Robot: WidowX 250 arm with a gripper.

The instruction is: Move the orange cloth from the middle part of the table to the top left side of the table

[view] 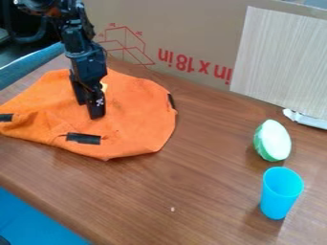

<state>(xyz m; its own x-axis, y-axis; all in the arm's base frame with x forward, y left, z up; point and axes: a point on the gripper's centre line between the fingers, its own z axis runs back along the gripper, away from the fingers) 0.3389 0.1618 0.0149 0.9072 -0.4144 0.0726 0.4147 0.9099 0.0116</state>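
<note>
- While the gripper (89,111) hangs down over the orange cloth (140,112) at the upper left of the view, I cannot tell whether it is wide, narrow or holding fabric.
- The cloth lies spread and wrinkled on the left part of the brown table (204,191), reaching toward its top left side, with dark strips (83,138) on it near its edge.
- A cardboard sheet (191,28) with red print stands behind the cloth, bounding the back of the table.
- At the far left, a blue-grey band (28,64) runs slanting beyond the cloth.
- Against the right part of the cardboard stands a pale wood-grain panel (281,57), with a white piece (306,119) at its foot.
- A green and white toy (273,140) rests on the right part of the table, well apart from the cloth.
- Just beside it, nearer the camera, a blue cup (278,201) stands upright, its mouth facing up and some of its blue inner wall showing.
- A tiny pale speck (172,209) lies on the table between the cloth and the near edge.
- Beyond that edge, at the lower left, is a bright blue surface (32,220).
</note>
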